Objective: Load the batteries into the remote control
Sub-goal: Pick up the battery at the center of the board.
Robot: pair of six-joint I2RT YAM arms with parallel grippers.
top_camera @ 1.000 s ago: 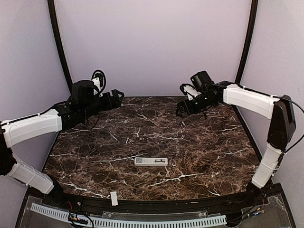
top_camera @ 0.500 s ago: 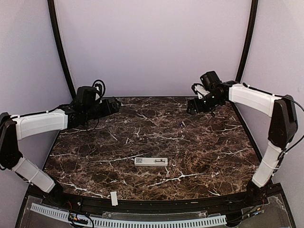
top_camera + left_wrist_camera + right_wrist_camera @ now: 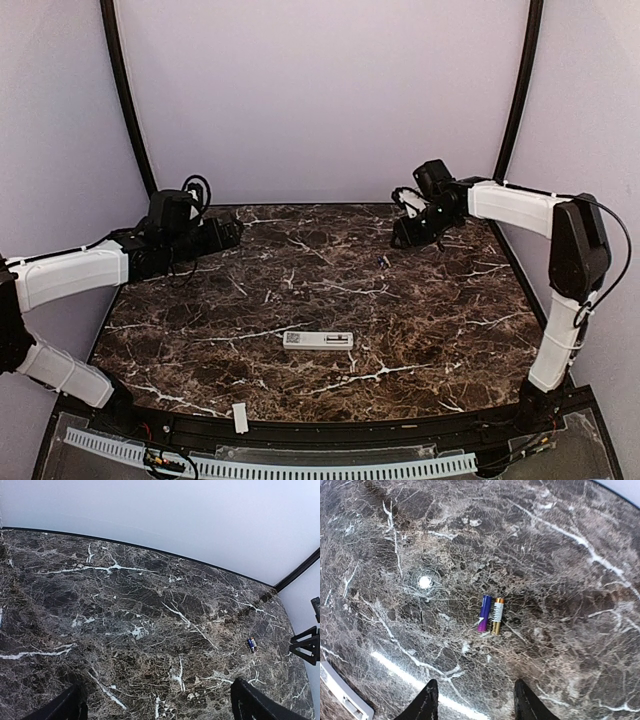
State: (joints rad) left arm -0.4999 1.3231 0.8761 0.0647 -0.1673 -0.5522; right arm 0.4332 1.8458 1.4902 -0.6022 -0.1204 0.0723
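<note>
The remote control (image 3: pixel 318 340) is a slim white bar lying flat at the middle front of the dark marble table; one end of it shows in the right wrist view (image 3: pixel 345 697). Two batteries, one purple (image 3: pixel 484 613) and one gold and white (image 3: pixel 497 615), lie side by side on the marble at the back right (image 3: pixel 382 261); they also show in the left wrist view (image 3: pixel 251 643). My right gripper (image 3: pixel 475 705) is open and empty, hovering just behind the batteries (image 3: pixel 400 235). My left gripper (image 3: pixel 160 710) is open and empty over the back left (image 3: pixel 232 234).
A short flat white strip (image 3: pixel 240 417) lies at the table's front edge, left of centre. Pale walls and dark corner posts close in the back and sides. A white slotted rail (image 3: pixel 270 465) runs along the front.
My left gripper has dropped lower and drawn back to the left. My right gripper has pulled back to the right, then dipped a little. The remote and batteries have not moved.
</note>
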